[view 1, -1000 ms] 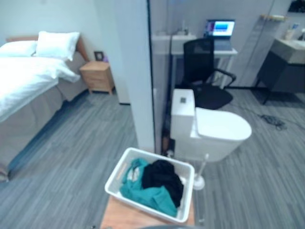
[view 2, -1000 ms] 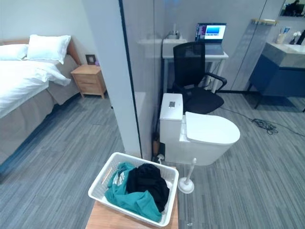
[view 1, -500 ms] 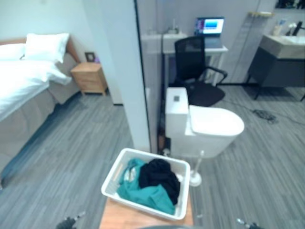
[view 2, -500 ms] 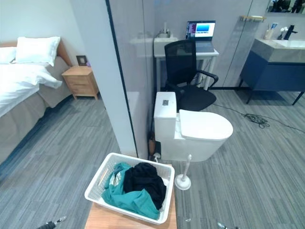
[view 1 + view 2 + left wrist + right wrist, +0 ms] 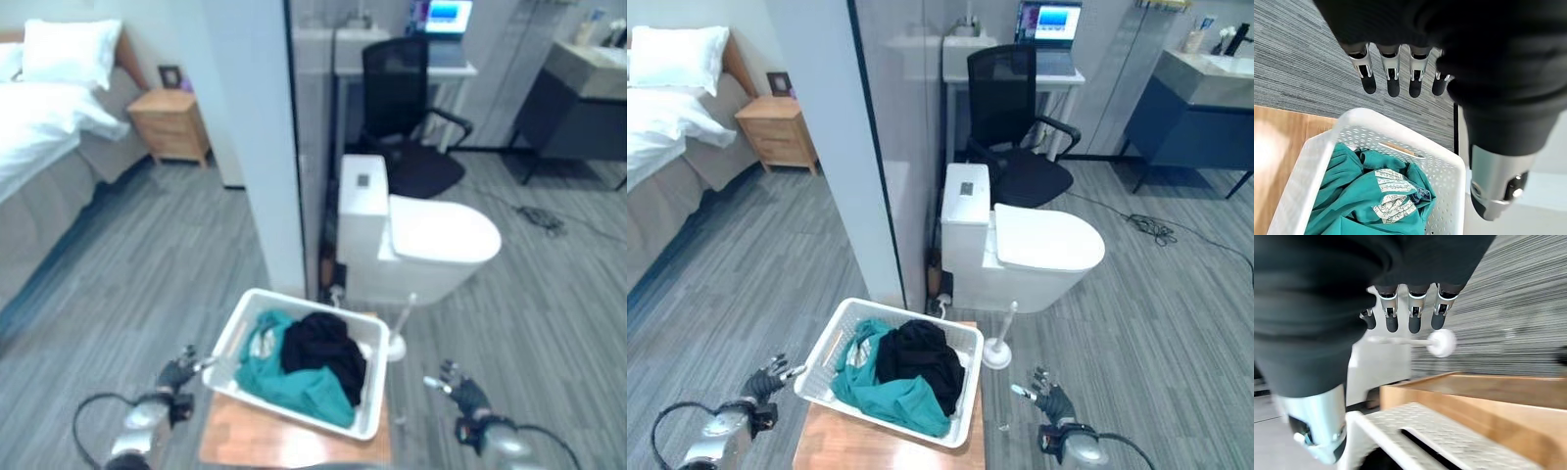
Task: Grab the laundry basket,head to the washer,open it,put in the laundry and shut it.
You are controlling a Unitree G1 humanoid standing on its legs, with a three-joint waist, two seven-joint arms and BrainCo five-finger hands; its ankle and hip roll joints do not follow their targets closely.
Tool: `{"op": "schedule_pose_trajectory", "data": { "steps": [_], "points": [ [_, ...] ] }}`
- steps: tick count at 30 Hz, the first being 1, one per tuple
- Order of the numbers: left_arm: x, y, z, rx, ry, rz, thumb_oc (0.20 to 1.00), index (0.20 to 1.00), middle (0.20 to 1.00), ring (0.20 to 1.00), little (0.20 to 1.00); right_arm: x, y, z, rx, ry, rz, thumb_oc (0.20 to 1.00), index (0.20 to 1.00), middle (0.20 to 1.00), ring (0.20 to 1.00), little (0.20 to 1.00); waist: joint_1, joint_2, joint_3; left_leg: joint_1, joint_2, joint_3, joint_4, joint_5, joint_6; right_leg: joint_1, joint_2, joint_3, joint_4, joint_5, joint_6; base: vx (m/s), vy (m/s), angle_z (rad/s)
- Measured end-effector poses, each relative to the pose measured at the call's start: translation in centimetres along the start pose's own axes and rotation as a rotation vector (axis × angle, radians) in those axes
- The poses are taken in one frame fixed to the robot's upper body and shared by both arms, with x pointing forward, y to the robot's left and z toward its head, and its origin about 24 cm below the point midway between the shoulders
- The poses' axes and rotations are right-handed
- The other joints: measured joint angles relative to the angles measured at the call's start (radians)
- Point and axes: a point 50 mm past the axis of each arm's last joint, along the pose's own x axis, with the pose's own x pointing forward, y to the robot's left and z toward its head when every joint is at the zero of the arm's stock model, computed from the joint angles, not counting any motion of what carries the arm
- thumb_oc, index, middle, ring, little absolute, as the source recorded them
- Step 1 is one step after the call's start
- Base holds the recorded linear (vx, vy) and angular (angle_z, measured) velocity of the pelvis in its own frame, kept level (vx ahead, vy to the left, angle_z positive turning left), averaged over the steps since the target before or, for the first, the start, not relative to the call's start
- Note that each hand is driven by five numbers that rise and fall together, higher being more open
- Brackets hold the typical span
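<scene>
One white laundry basket [image 5: 960, 345] sits on one low wooden table [image 5: 852, 446], holding two garments: a teal one [image 5: 896, 400] and a black one [image 5: 921, 360]. Left hand [image 5: 766, 378] hovers at the basket's nine o'clock, fingers straight, holding nothing. Right hand [image 5: 1050, 399] at its three o'clock, fingers likewise extended, empty.

basket [image 5: 966, 345]: white perforated plastic, matt
laundry [image 5: 899, 377]: soft cloth (teal, black)
stool [image 5: 862, 446]: smooth wood
toilet [image 5: 1038, 250]: glossy white
floor [image 5: 764, 284]: grey, streaked
</scene>
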Motion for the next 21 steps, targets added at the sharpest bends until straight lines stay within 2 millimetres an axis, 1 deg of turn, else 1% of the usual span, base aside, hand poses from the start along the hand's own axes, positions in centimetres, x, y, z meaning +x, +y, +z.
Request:
{"op": "schedule_pose_trajectory", "data": {
  "steps": [1, 2, 5, 7, 11, 13, 16, 18, 19, 21],
  "points": [
    [0.0, -0.1, 0.2, 0.002, -0.009, -0.003, 1.000, 1.000, 1.000, 1.000, 1.000, -0.1, 0.1, -0.3, 0.002, 0.009, 0.003, 1.000, 1.000, 1.000, 1.000, 1.000, 0.000, 0.000, 0.000, -0.010, 0.000, -0.002, 0.000, 0.000, 0.000, -0.007, 0.000, -0.002, 0.000, 0.000, 0.000, -0.01, 0.001, 0.12],
    [0.0, -0.3, 0.6, 0.003, -0.026, -0.005, 1.000, 1.000, 1.000, 1.000, 1.000, -0.2, 0.7, -0.9, 0.015, 0.035, 0.021, 1.000, 1.000, 1.000, 1.000, 1.000, 0.000, 0.000, 0.005, -0.022, 0.001, -0.009, 0.000, 0.005, -0.001, -0.019, 0.000, -0.010, 0.000, 0.000, 0.000, -0.01, -0.002, 0.12],
    [0.0, -0.5, 0.8, 0.005, -0.031, -0.014, 1.000, 1.000, 1.000, 1.000, 1.000, -0.2, 1.9, -1.6, 0.008, 0.064, 0.067, 1.000, 1.000, 1.000, 1.000, 1.000, 0.000, 0.003, 0.008, -0.031, 0.002, -0.015, 0.000, 0.006, -0.001, -0.024, 0.000, -0.019, 0.000, 0.000, 0.000, -0.01, -0.001, 0.08],
    [0.1, -0.6, 1.0, 0.008, -0.038, -0.018, 1.000, 1.000, 1.000, 1.000, 1.000, -0.2, 2.8, -1.8, -0.001, 0.077, 0.110, 1.000, 1.000, 1.000, 1.000, 1.000, 0.000, 0.005, 0.013, -0.034, 0.002, -0.019, 0.000, 0.007, -0.002, -0.025, 0.000, -0.022, 0.000, 0.000, 0.000, -0.01, 0.006, 0.06],
    [0.1, -0.6, 1.1, 0.025, -0.040, -0.018, 1.000, 1.000, 1.000, 1.000, 1.000, -0.1, 3.6, -1.9, 0.007, 0.081, 0.145, 1.000, 1.000, 1.000, 1.000, 1.000, 0.000, 0.004, 0.027, -0.036, 0.002, -0.023, 0.000, 0.010, -0.003, -0.026, 0.000, -0.024, 0.000, 0.000, 0.000, -0.01, 0.005, 0.01],
    [0.1, -0.8, 1.0, 0.033, -0.036, -0.027, 1.000, 1.000, 1.000, 1.000, 1.000, 0.1, 4.4, -1.8, 0.011, 0.079, 0.175, 1.000, 1.000, 1.000, 1.000, 1.000, 0.000, 0.004, 0.035, -0.046, 0.002, -0.023, 0.000, 0.013, -0.004, -0.035, 0.000, -0.024, 0.000, 0.002, 0.000, -0.03, 0.007, 0.01],
    [0.1, -1.2, 1.0, 0.057, -0.033, -0.042, 1.000, 1.000, 1.000, 1.000, 1.000, 0.2, 5.0, -1.5, 0.017, 0.074, 0.207, 1.000, 1.000, 1.000, 1.000, 1.000, -0.001, 0.006, 0.046, -0.059, 0.001, -0.022, 0.000, 0.017, -0.005, -0.050, 0.000, -0.022, 0.000, 0.007, 0.000, -0.06, 0.007, -0.02],
    [0.5, -1.4, 1.8, 0.083, -0.053, -0.052, 1.000, 1.000, 1.000, 1.000, 1.000, 0.3, 5.5, -0.9, -0.003, 0.054, 0.237, 1.000, 1.000, 1.000, 1.000, 1.000, 0.001, 0.005, 0.060, -0.074, 0.001, -0.017, 0.000, 0.022, -0.006, -0.067, 0.000, -0.019, 0.000, 0.013, 0.000, -0.04, 0.010, -0.05],
    [0.8, -1.6, 2.9, 0.112, -0.084, -0.058, 1.000, 1.000, 1.000, 1.000, 1.000, 0.6, 6.0, 0.0, -0.002, 0.027, 0.260, 1.000, 1.000, 1.000, 1.000, 1.000, 0.000, 0.005, 0.079, -0.090, 0.001, -0.017, 0.000, 0.029, -0.006, -0.083, -0.001, -0.020, 0.000, 0.021, -0.002, -0.04, 0.010, -0.02],
    [1.1, -1.7, 3.9, 0.132, -0.103, -0.058, 1.000, 1.000, 1.000, 1.000, 1.000, 0.7, 6.1, 0.3, -0.005, 0.017, 0.263, 1.000, 1.000, 1.000, 1.000, 1.000, -0.002, 0.006, 0.085, -0.095, 0.001, -0.017, 0.000, 0.031, -0.006, -0.088, -0.001, -0.020, 0.000, 0.022, -0.003, -0.05, 0.009, 0.00]
  ]
}}
